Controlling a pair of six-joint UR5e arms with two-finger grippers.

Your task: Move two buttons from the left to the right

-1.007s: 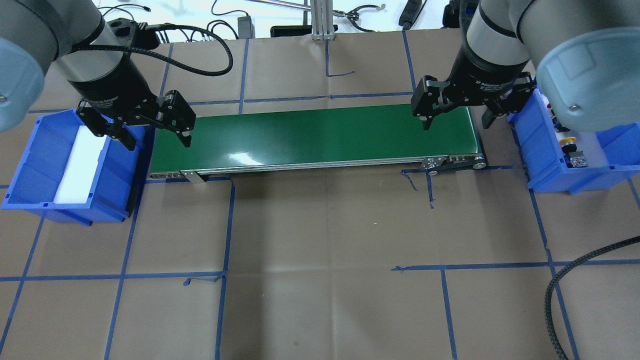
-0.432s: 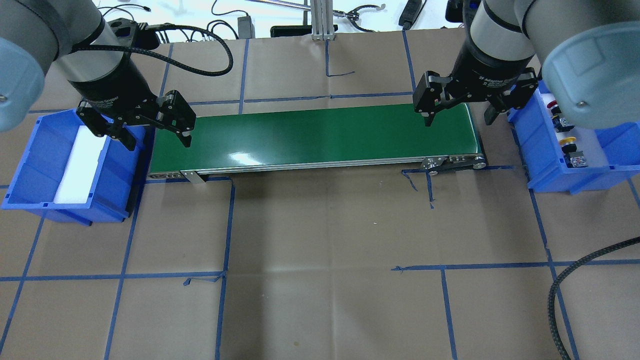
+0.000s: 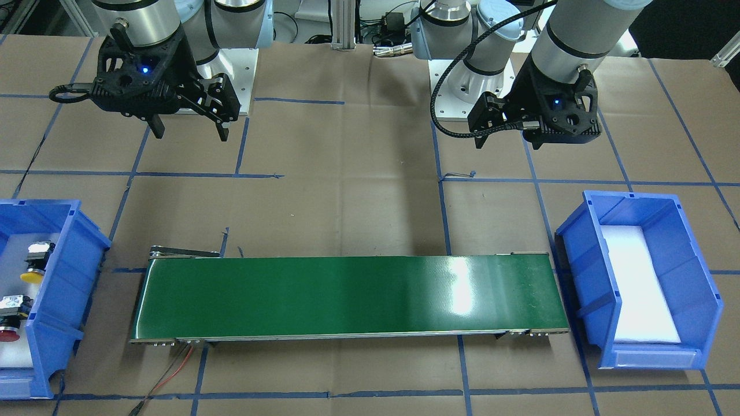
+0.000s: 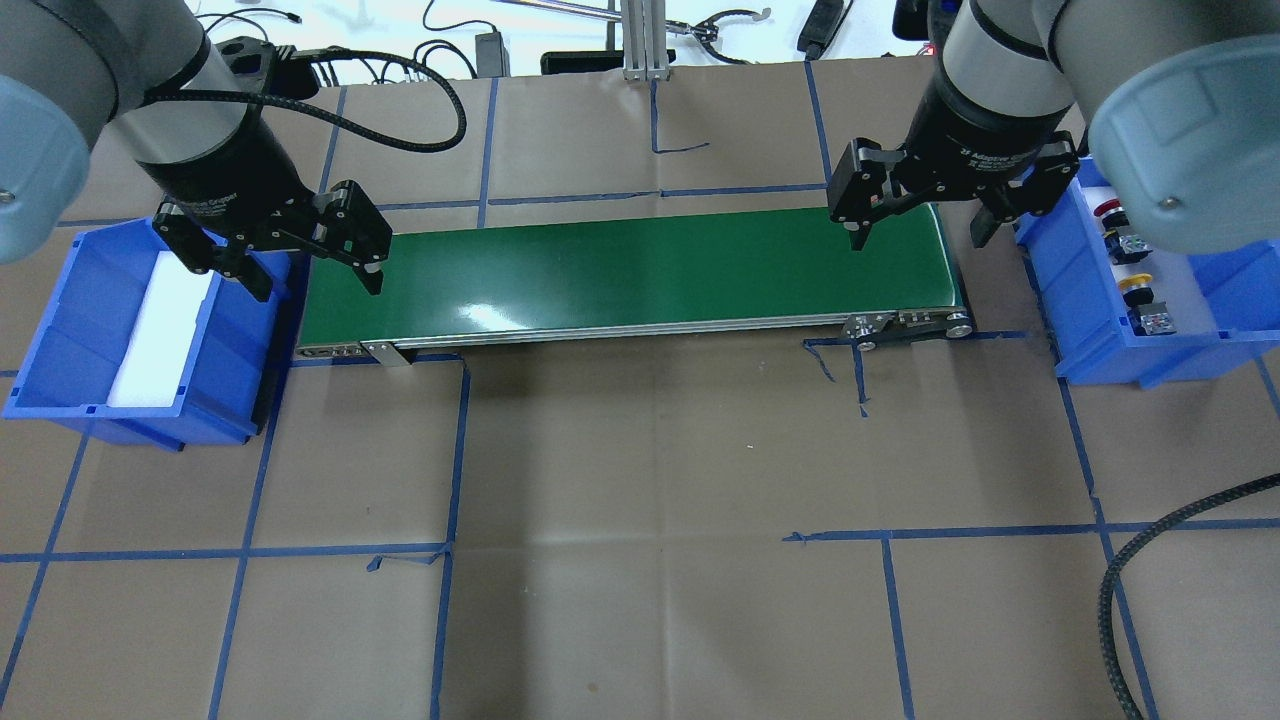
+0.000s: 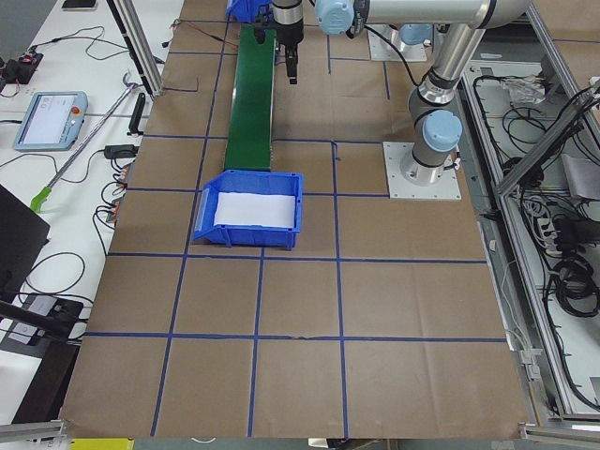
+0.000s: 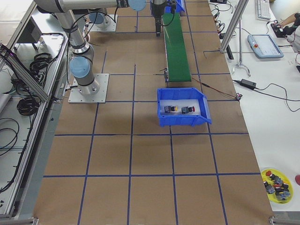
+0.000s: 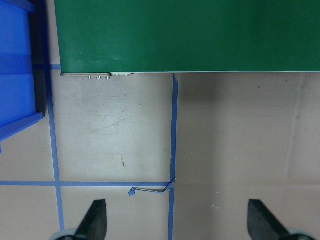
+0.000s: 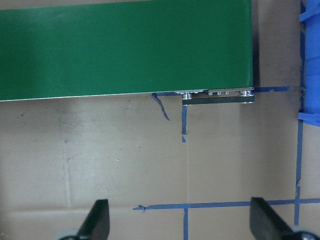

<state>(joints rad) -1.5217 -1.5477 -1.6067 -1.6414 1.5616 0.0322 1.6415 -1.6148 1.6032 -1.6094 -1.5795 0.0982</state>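
Brown paper table (image 4: pixel 640 450) with a blue tape grid, and a green conveyor belt (image 4: pixel 640 265) lying across the middle. One blue bin stands at each end of the belt.

The left bin (image 4: pixel 240 335) holds only a white foam pad (image 4: pixel 160 330). The right bin (image 4: pixel 1075 290) holds both buttons, which lie on its white padding on the robot's right side of the table. The yellow-cap button (image 4: pixel 1138 285) lies on its side, nearer the robot. The red-cap button (image 4: pixel 1108 207) lies farther away, partly hidden by the right arm in the overhead view. The two buttons are apart from each other, and neither touches a gripper.

The left gripper (image 4: pixel 319 288) hangs raised over bare paper on the robot's side of the belt's left end, just beside the left bin. Its fingers (image 7: pixel 96 217) are spread wide with nothing between them, and its wrist view looks down on the belt corner and bare paper.

The right gripper (image 4: pixel 917 240) hangs raised over bare paper on the robot's side of the belt's right end, near the right bin. Its fingers (image 8: pixel 98 217) are also spread wide and empty.

A black braided cable (image 4: pixel 1150 560) curls in at the near right corner. The right side view shows a yellow dish (image 6: pixel 275 180) of spare parts on a white side bench.
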